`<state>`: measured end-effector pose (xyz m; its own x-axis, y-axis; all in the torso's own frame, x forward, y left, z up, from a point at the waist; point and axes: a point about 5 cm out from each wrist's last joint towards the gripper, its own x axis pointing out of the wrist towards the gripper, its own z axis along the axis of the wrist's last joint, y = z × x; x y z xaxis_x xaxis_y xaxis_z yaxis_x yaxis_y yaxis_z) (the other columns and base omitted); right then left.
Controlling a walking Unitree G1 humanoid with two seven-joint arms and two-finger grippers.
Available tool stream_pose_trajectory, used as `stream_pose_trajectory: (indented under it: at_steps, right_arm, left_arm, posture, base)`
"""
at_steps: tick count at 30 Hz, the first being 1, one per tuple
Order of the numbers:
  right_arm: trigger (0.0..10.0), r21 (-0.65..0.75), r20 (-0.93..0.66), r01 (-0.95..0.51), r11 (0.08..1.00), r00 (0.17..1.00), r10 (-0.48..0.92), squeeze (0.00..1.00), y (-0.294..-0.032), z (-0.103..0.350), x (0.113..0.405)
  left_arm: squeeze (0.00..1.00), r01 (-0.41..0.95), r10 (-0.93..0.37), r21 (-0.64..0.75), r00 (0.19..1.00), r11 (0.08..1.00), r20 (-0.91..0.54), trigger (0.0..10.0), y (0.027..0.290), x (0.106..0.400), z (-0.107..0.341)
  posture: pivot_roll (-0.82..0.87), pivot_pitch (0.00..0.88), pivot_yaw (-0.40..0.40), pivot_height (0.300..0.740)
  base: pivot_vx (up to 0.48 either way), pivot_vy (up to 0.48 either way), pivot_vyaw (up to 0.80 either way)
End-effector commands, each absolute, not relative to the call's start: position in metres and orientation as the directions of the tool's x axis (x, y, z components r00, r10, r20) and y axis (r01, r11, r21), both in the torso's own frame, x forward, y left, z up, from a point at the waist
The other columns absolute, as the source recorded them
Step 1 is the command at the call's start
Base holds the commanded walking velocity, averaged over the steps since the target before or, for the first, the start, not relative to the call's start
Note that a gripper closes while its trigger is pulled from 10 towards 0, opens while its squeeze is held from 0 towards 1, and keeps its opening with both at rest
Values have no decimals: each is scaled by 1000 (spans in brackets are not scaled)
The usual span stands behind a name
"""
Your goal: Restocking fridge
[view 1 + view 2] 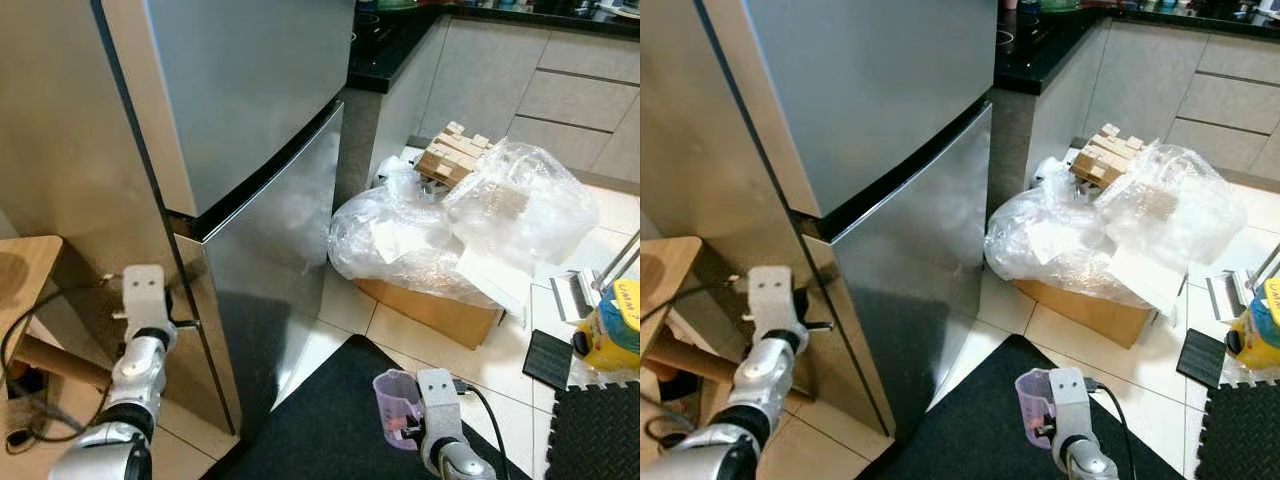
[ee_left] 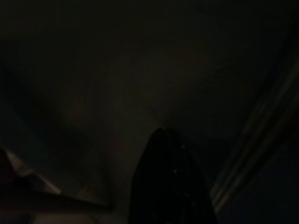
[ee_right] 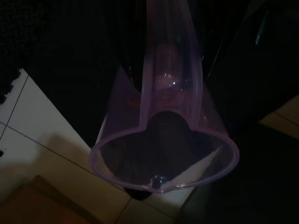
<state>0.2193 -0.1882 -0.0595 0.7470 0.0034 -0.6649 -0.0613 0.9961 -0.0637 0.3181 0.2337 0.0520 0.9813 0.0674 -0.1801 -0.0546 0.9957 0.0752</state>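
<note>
The steel fridge stands shut before me, its upper door [image 1: 250, 90] above its lower door [image 1: 275, 260]. My left gripper [image 1: 180, 322] is held up against the left edge of the lower door, just under the dark gap between the doors. The left wrist view is almost black. Low at the right, my right gripper [image 1: 412, 425] is shut on a clear purple plastic jug [image 1: 394, 404], held over the black mat [image 1: 330, 420]. In the right wrist view the purple jug [image 3: 163, 154] hangs with its open rim towards the camera.
A cardboard box [image 1: 440, 312] heaped with clear plastic bags [image 1: 450, 225] and wooden blocks [image 1: 452, 152] sits right of the fridge. A wooden stool [image 1: 20, 270] stands at my left. A yellow toy [image 1: 612, 330], a foam mat [image 1: 595, 435] and grey cabinets [image 1: 560, 90] lie to the right.
</note>
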Motion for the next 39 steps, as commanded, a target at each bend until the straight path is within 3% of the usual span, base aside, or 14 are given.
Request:
stream_pose_trajectory:
  at_steps: [1, 2, 13, 21, 39]
  right_arm:
    - [10000, -64, -665, -54, 996, 747, -3, 0, -189, -59, 219]
    - [10000, -65, -664, -54, 996, 747, -3, 0, -190, -59, 220]
    - [10000, -70, -663, -44, 997, 749, -13, 0, -193, -58, 220]
    - [10000, -71, -669, -43, 997, 743, -16, 0, -193, -61, 216]
    - [10000, -87, -669, -64, 994, 743, -11, 0, -192, -60, 217]
  left_arm:
    - [0, 1, 14, 112, 991, 994, -133, 4667, 228, 331, 68]
    - [0, 6, 9, 119, 992, 993, -127, 10000, 226, 333, 71]
    - [0, 84, -72, 99, 991, 992, -113, 10000, 210, 352, 89]
    - [0, 245, -214, 136, 954, 960, -212, 10000, 199, 343, 71]
    - [0, 387, -367, 61, 906, 920, -210, 10000, 174, 342, 70]
  posture:
    - [-102, 40, -24, 740]
    - [-103, 40, -24, 740]
    - [-110, 45, -19, 740]
    - [-108, 49, -19, 740]
    - [-119, 45, -20, 740]
  base:
    - [0, 0, 0]
    - [0, 0, 0]
    - [0, 0, 0]
    - [0, 0, 0]
    - [0, 0, 0]
